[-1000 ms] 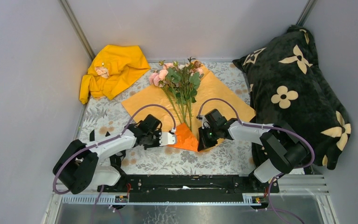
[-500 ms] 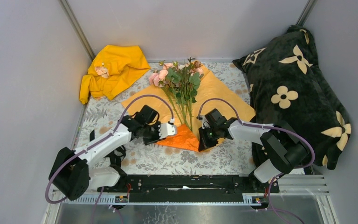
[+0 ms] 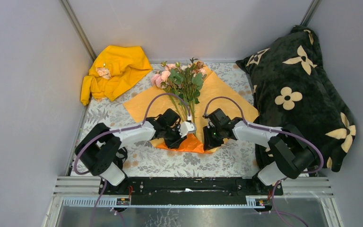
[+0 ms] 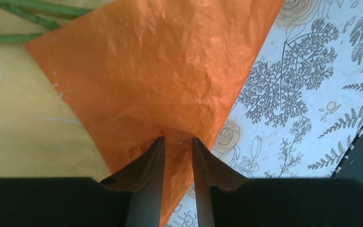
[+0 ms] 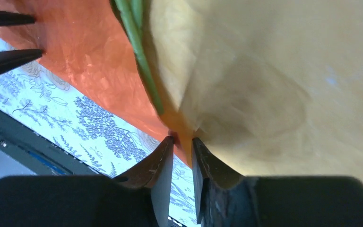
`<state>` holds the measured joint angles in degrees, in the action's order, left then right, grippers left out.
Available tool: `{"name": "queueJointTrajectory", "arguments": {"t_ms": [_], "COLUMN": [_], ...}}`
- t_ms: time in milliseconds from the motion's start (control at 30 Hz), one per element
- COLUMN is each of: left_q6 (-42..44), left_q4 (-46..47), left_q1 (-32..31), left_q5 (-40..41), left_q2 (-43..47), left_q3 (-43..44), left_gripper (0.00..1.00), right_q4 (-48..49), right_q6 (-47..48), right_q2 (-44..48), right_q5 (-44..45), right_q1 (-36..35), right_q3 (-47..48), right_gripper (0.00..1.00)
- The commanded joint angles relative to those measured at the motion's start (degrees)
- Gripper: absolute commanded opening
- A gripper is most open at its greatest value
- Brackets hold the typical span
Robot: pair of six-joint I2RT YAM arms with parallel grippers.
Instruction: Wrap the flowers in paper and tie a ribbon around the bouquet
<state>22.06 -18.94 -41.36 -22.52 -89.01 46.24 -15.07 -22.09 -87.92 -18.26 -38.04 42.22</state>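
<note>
The pink flowers [image 3: 182, 78] lie on the orange paper [image 3: 220, 92], their green stems [image 3: 189, 113] pointing at me. The paper's near corner is folded up over the stem ends as a bright orange flap [image 3: 185, 144]. My left gripper [image 3: 187, 128] stands open over that flap [image 4: 160, 71], and creased paper shows in the gap between its fingers [image 4: 177, 140]. My right gripper [image 3: 211, 136] is open too, with the flap's folded edge at its tips [image 5: 182, 140]. A stem [image 5: 139, 52] runs under the fold. The ribbon and a wrapped bouquet are out of view.
A yellow garment [image 3: 113, 71] lies at the back left. A big black pillow with cream flowers [image 3: 298, 90] fills the right side, close to my right arm. The printed tablecloth [image 3: 217, 158] shows in front of the paper. Grey walls close in on three sides.
My left arm swung right onto the folded flap, and its jaws opened. The right jaws opened at the flap's edge. The flap now lies flatter.
</note>
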Motion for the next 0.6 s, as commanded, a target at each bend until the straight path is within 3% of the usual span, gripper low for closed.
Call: {"name": "queueJointTrajectory", "arguments": {"t_ms": [0, 133, 267, 333, 433, 567], "left_q6": [-3.13, -3.43, -3.96, -4.02, -4.23, -4.44], "left_q4": [1.38, 0.82, 0.77, 0.78, 0.75, 0.66], "left_q1": [-0.61, -0.64, -0.61, -0.61, -0.59, -0.58], "left_q5": [2.53, 4.15, 5.05, 5.03, 4.24, 3.29], "left_q2": [-3.19, -4.94, -5.69, -5.29, -4.34, -2.45], "left_q3": [0.41, 1.22, 1.57, 1.58, 1.49, 1.21], "left_gripper": [0.33, 0.32, 0.31, 0.31, 0.31, 0.31], "right_q4": [-6.76, -14.48, -15.29, -13.76, -9.07, -3.41], "right_q6": [-4.81, -11.95, -23.29, -29.96, -38.08, -46.67], "right_q2": [6.7, 14.62, 21.61, 23.07, 21.85, 19.51], "right_q5": [11.0, 20.38, 21.53, 23.11, 23.23, 28.34], "right_q1": [0.4, 0.29, -2.47, -7.33, -12.76, -16.47], "right_q3": [3.05, 4.52, -0.25, -3.04, -6.58, -10.26], "right_gripper": [0.32, 0.37, 0.46, 0.52, 0.72, 0.75]}}
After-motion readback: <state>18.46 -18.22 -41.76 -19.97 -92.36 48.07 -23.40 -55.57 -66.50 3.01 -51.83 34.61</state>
